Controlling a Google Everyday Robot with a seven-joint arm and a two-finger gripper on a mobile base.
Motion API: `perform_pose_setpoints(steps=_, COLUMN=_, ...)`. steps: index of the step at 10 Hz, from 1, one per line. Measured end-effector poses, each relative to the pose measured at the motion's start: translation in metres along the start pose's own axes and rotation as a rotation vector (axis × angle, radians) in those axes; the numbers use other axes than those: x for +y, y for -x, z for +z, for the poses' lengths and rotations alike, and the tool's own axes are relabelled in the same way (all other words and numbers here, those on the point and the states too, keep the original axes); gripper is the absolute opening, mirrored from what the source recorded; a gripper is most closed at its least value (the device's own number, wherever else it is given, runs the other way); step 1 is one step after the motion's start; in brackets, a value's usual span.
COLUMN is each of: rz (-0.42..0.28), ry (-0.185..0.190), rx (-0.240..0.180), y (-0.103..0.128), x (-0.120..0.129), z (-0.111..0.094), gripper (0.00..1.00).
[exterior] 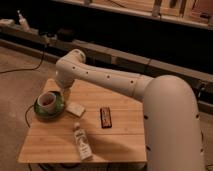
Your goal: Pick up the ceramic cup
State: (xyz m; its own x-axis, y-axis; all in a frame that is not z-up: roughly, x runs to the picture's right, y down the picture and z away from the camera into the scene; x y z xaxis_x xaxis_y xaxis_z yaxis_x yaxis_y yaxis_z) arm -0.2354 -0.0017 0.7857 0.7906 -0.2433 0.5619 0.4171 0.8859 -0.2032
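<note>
The white robot arm (115, 82) reaches over the light wooden counter (125, 131). At the counter's left stands a round green plate (42, 111). A white plastic bottle (82, 143) lies in front of the plate, to its right. A dark rectangular bar (105, 117) lies well right of it. The small off-white ceramic cup (47, 101) stands on the plate. A pale block (76, 108) sits just beside it. The pincer (63, 93) hangs by the plate's right rim; whether it is open or closed cannot be told.

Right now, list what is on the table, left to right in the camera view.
Ceramic cup on green plate, pale block, dark bar. Gripper at the plate's right rim; bottle skipped, it overlaps the block.
</note>
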Motion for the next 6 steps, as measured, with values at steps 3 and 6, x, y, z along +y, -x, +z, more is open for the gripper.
perform_pose_setpoints(steps=3, rz=-0.119, ry=0.04, rx=0.049, y=-0.004, x=0.007, z=-0.018, gripper=0.8)
perform_pose_setpoints(steps=6, rz=-0.187, ry=0.02, rx=0.055, y=-0.008, x=0.004, z=-0.039, gripper=0.8)
